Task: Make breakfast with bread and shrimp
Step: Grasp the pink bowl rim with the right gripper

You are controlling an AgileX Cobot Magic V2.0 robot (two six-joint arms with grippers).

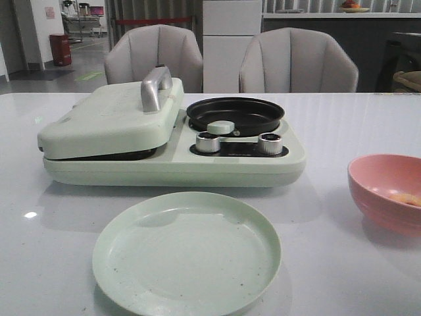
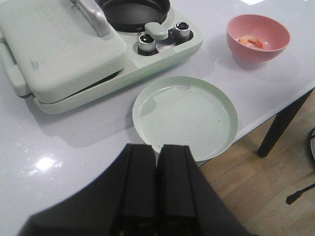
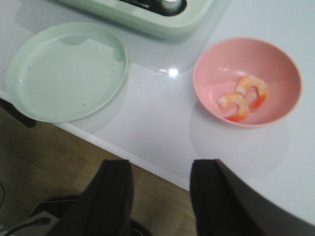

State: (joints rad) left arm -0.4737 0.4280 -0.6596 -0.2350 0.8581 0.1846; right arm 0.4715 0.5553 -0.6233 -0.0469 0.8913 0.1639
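Note:
Two orange-pink shrimp [image 3: 243,97] lie in a pink bowl [image 3: 275,59] at the table's right; the bowl [image 1: 381,181] and shrimp [image 2: 251,42] also show in the front and left wrist views. No bread shows; the pale green sandwich maker [image 1: 112,122] has its lid down. An empty pale green plate [image 1: 187,253] sits in front of it. My left gripper [image 2: 157,147] is shut and empty, above the table's front edge near the plate [image 2: 184,115]. My right gripper [image 3: 160,164] is open and empty, over the table's edge, short of the bowl.
The cooker's right half holds an empty black pan [image 1: 235,113] with two silver knobs [image 1: 208,142] in front. Two grey chairs [image 1: 297,62] stand behind the table. Wooden floor [image 2: 256,187] lies below the front edge.

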